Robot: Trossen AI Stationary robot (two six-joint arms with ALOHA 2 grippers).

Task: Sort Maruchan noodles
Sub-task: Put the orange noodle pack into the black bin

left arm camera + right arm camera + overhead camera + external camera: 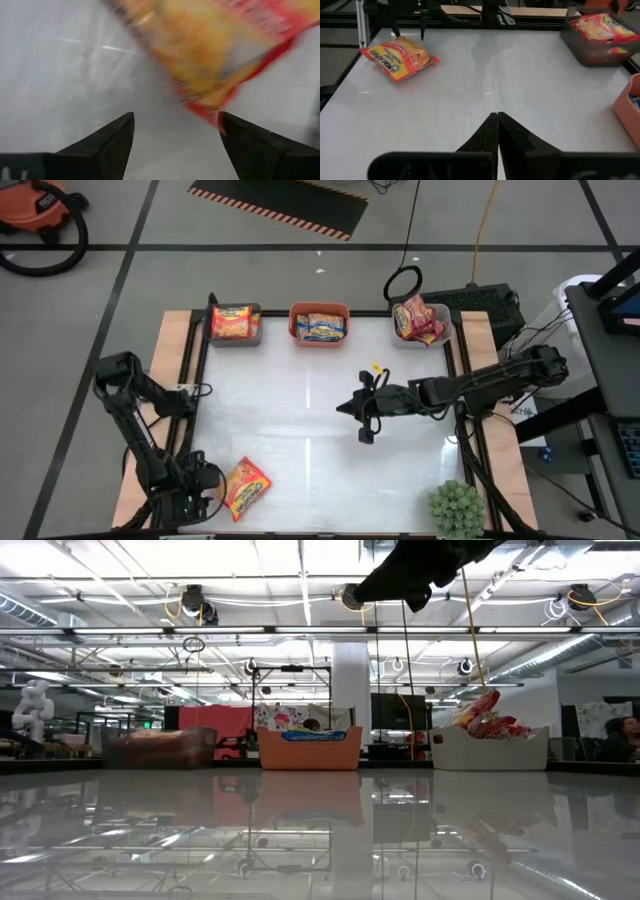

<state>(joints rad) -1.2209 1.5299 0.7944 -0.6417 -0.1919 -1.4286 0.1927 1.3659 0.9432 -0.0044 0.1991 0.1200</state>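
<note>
One orange-yellow Maruchan packet [245, 487] lies flat on the white table near its front left corner; it also shows in the right wrist view [400, 56]. My left gripper [207, 486] is open just left of it, low over the table. In the left wrist view the packet [220, 45] lies just ahead of the open fingers. My right gripper [358, 410] is shut and empty, held above the table's middle; it shows at the top of the low view [415, 575]. Other packets lie in three bins at the far edge. My left gripper has one fingertip [227, 125] right beside the packet's red-edged corner [207, 110]; I cannot tell whether it touches. The fingers slant down toward the table from the left. The packet lies flat on the table.
At the far edge stand a grey bin [235, 336] with orange-yellow packets, an orange bin [319, 308] with blue-and-yellow packets and a white bin [443, 320] with red packets. A green spiky plant [457, 508] stands at the front right corner. A raised frame [190, 380] runs along the table.
</note>
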